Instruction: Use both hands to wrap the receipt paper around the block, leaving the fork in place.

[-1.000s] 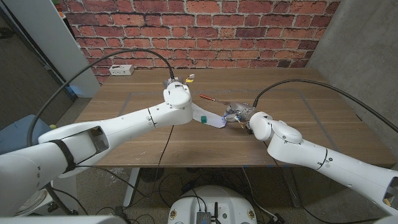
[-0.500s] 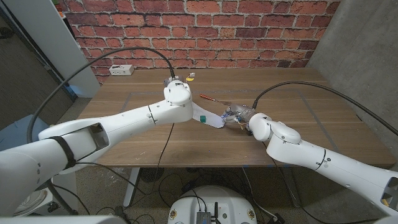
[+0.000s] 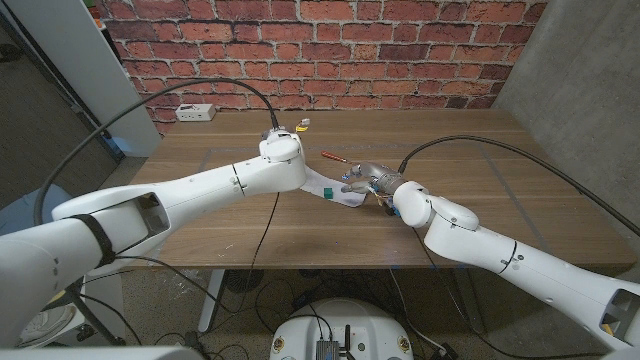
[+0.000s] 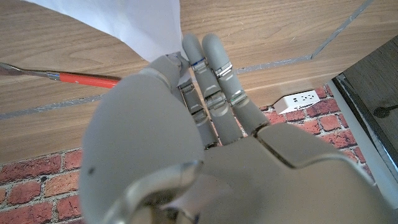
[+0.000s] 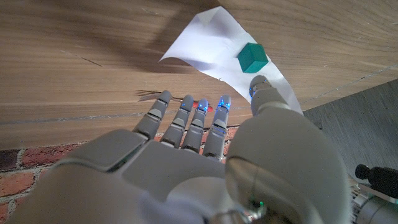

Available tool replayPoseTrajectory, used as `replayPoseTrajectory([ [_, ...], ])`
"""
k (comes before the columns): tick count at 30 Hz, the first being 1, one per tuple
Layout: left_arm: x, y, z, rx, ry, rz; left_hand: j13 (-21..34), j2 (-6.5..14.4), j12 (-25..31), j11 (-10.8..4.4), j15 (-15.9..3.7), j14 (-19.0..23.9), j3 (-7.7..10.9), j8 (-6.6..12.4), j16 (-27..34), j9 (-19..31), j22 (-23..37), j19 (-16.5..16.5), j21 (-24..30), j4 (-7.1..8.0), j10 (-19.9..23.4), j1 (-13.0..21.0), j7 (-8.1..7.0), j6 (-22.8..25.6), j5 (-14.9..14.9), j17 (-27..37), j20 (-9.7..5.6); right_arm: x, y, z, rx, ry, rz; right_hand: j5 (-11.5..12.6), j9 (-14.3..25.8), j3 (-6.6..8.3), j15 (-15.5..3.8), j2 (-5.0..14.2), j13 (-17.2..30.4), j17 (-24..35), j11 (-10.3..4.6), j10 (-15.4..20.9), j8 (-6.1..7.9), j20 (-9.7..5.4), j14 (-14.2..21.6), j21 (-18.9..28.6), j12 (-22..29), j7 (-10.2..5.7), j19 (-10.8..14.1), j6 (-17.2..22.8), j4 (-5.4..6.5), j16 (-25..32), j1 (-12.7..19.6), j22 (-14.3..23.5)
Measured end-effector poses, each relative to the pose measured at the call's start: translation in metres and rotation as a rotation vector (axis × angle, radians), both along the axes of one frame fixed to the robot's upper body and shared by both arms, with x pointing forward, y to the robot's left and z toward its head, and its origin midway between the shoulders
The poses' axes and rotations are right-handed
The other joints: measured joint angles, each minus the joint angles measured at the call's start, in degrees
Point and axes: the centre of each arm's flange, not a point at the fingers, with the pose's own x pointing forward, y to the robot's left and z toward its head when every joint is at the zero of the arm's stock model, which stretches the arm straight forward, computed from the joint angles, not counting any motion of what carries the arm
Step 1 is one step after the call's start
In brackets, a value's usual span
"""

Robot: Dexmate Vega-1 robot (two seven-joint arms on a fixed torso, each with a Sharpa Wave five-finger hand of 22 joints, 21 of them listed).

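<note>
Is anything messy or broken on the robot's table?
Nothing looks broken or spilled. The receipt paper is held up at one end by my left hand, with the green block sitting on it, not wrapped yet.

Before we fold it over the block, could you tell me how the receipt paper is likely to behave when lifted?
The receipt paper looks thin, and one edge already lifts off the table, so it is probably floppy and light. It may slide unless pinned; the small green block resting on it likely gives little anchoring.
</note>
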Motion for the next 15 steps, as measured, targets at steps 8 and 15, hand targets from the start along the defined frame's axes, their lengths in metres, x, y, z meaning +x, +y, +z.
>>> replayPoseTrajectory([
  [8,0.002,0.001,0.001,-0.013,0.003,-0.007,0.00,0.22,0.00,0.00,0.00,0.00,0.00,0.00,0.00,0.00,0.00,-0.41,0.43,0.00,0.00,-0.23,0.00,0.00,-0.29,0.27,0.20,0.006,0.011,-0.001,0.018,0.014,0.053,0.83,0.00,-0.59,0.14,-0.91,-0.16,-0.17,-0.14,-2.62,0.00,-0.20,-2.93,-0.43,-0.16,-0.62,-0.38,-0.58,-0.46,-1.15,0.92,0.00],
  [15,0.003,0.002,0.001,-0.017,0.006,-0.008,0.13,0.22,0.00,0.00,0.00,0.00,0.00,0.00,-0.01,0.09,0.01,-0.41,0.43,0.00,0.00,-0.23,0.00,0.00,-0.51,0.27,0.20,0.011,0.019,-0.004,0.020,0.028,0.088,1.07,-0.01,-0.57,0.23,-1.18,-0.16,-0.67,-0.53,-3.01,0.21,-0.73,-3.02,-0.43,-0.16,-1.21,0.16,0.01,-0.51,-1.36,2.41,0.00],
])
